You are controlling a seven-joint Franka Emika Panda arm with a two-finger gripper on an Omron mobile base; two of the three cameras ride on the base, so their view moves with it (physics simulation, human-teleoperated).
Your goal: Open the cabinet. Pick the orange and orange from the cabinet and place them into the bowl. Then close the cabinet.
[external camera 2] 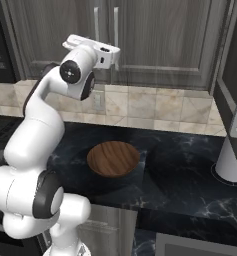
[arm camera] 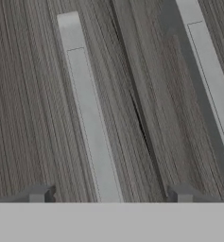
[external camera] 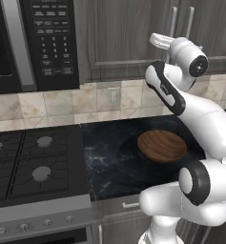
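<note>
Dark marble counter point(external camera 2: 190, 185) runs beneath the cabinet point(external camera 2: 160, 40), with a tiled backsplash point(external camera 2: 155, 107) between them and bare stone on every side of the bowl point(external camera 2: 113, 158). That bowl sits upright, well back from the front edge, right of the stove point(external camera: 28, 167). Both cabinet doors are shut, their seam running vertically between two long silver handles point(external camera 2: 96, 25) that stand upright, side by side. At the far right a taller unit point(external camera 2: 235, 85) juts forward, narrowing the room there. Raised to the doors, the gripper point(arm camera: 108, 198) has its jaws spread wide, one fingertip point(arm camera: 38, 194) on either side of the left handle's lower end point(arm camera: 92, 127); whether they touch it cannot be told. A microwave point(external camera: 33, 43) hangs left of the cabinet.
</note>
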